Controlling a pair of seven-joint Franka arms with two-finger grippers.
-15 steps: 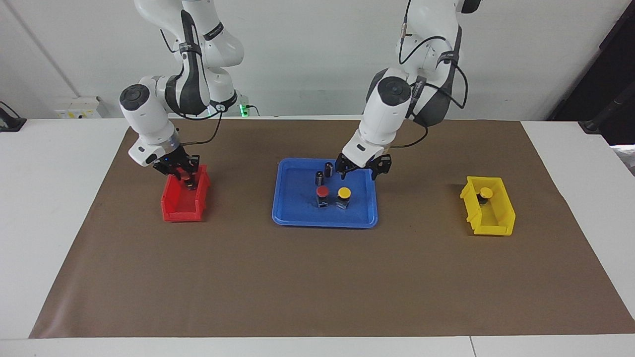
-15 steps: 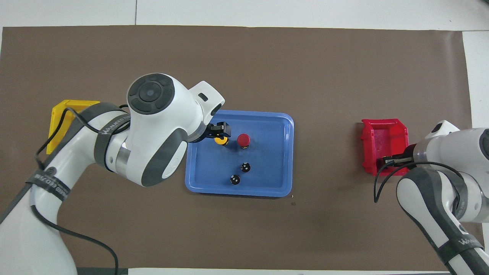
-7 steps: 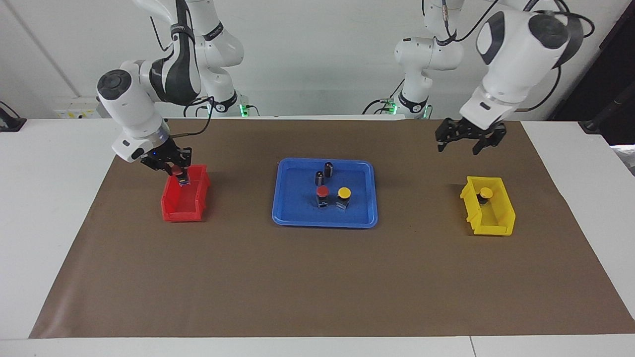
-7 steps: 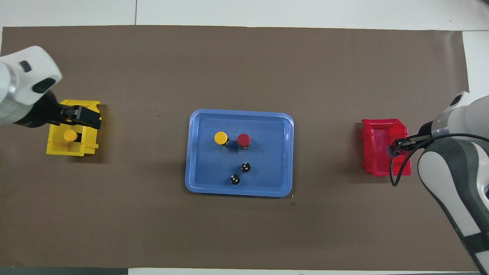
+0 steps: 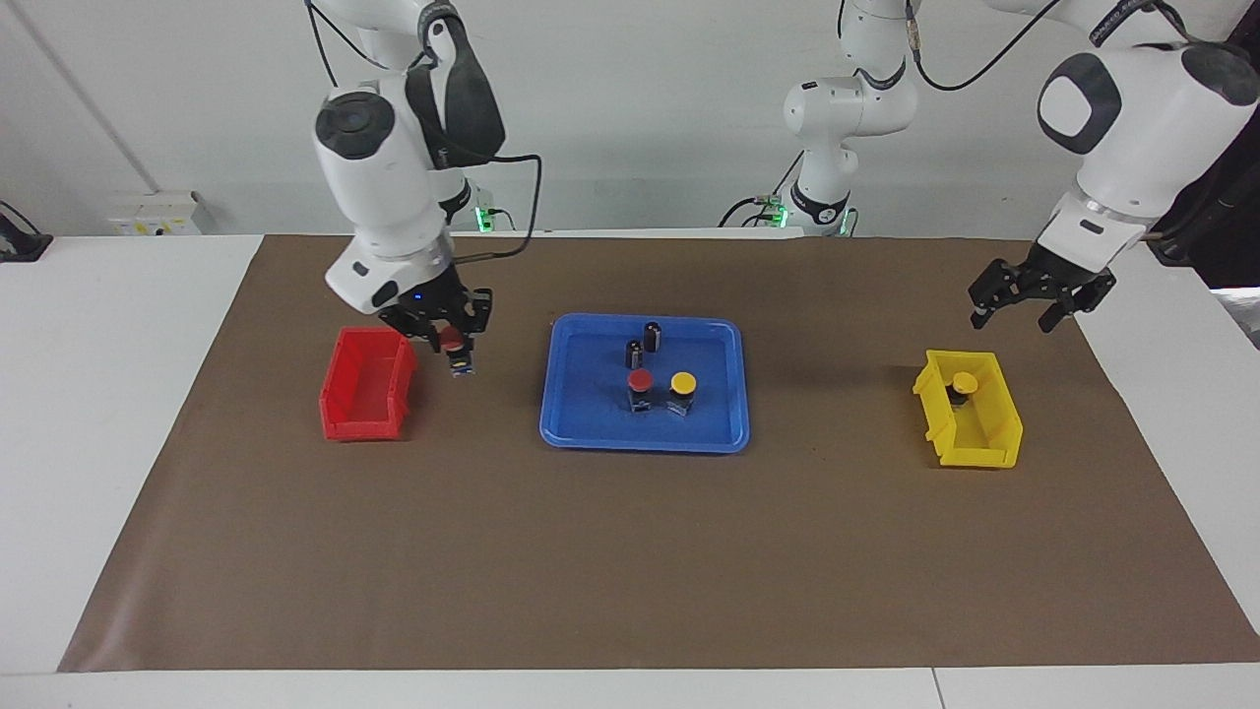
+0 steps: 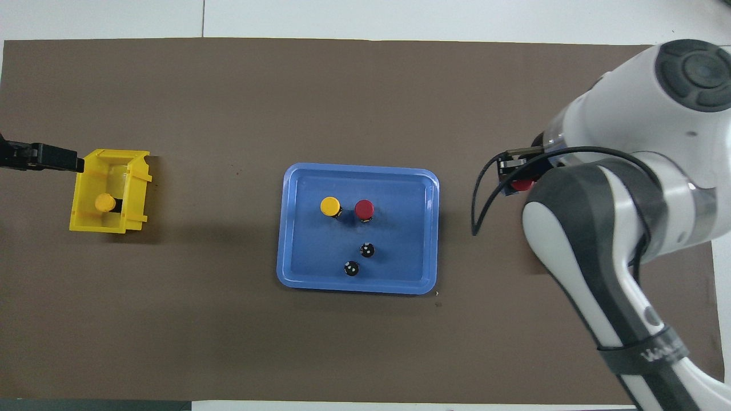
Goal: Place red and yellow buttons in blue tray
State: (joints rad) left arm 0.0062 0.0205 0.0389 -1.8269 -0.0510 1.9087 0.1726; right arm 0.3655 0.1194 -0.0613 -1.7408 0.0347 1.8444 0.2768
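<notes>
We see the right gripper (image 5: pixel 451 347) raised over the brown mat, between the red bin (image 5: pixel 366 397) and the blue tray (image 5: pixel 645 438), its jaws clamped on a red button (image 5: pixel 454 347) that hangs from them, cap up, with its black body below. In the overhead view this button (image 6: pixel 519 184) shows just under the arm's wrist, beside the tray's edge toward the right arm's end of the table. The left gripper (image 5: pixel 1039 300) hovers with its jaws spread wide and nothing in them, up in the air over the mat beside the yellow bin (image 5: pixel 970 438). A yellow button (image 5: pixel 963 386) stands upright inside that bin, well below the open jaws and apart from them. In the blue tray we find another red button (image 5: pixel 640 386) and another yellow button (image 5: pixel 682 387) standing side by side, and two dark cylinders (image 5: pixel 643 345) nearer to the robots than those.
</notes>
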